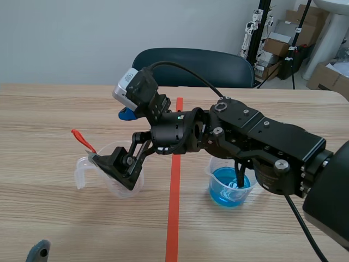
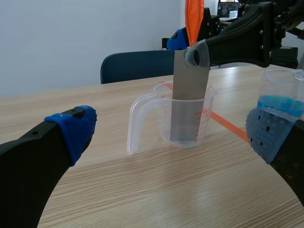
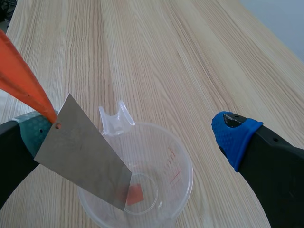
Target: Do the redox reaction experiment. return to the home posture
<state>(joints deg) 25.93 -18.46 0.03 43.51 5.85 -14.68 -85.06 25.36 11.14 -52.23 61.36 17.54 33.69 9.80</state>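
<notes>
A clear measuring cup stands left of the red tape line. A grey metal plate with an orange tag stands tilted in it, leaning on one green pad. My right gripper reaches across the middle and hangs over the cup, open, its blue pad well clear of the plate. A beaker of blue liquid stands under the right arm. My left gripper is open, low at the table's near left, facing the cup.
A red tape line runs down the table's middle. A dark chair stands behind the far edge, and boxes and stands fill the back right. Only one pad of the left gripper shows in the scene view.
</notes>
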